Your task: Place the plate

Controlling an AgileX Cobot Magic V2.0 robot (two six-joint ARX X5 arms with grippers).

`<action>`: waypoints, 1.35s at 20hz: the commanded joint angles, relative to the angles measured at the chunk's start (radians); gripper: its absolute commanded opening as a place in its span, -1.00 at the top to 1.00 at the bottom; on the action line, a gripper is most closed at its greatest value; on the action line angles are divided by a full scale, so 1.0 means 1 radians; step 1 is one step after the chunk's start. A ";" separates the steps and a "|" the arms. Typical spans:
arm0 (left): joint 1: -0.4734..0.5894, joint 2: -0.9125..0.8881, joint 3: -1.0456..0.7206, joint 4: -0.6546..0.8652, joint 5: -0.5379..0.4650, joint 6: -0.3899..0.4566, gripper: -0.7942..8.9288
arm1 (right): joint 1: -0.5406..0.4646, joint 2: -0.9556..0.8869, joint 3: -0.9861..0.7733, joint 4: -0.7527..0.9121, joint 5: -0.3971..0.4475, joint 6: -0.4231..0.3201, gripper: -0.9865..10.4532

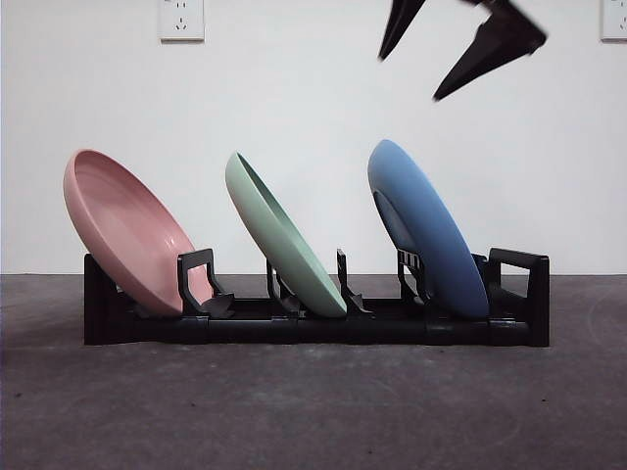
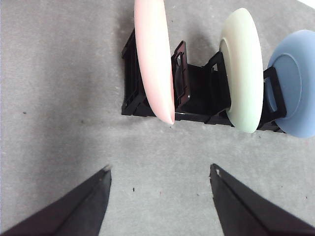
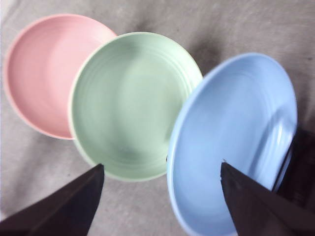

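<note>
My right gripper [image 1: 460, 54] hangs at one o'clock with jaws spread and empty, because the round blue plastic plate [image 1: 427, 227] already leans slotted in the black rack [image 1: 313, 328], left gripper [image 2: 160, 172] spread too.

I am getting even, soft light in all three feeds, with no glare. In the front view the wall [image 1: 294, 98] is reading bright and the table [image 1: 313, 411] dim. The rack [image 2: 197, 93] is casting a soft shadow toward 10 o'clock. The right wrist feed is looking blurred, especially the blue plate [image 3: 236, 142].
</note>
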 commanded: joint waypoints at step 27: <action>-0.002 0.005 0.021 0.031 0.003 0.002 0.18 | 0.083 0.163 0.060 -0.006 -0.010 -0.016 0.80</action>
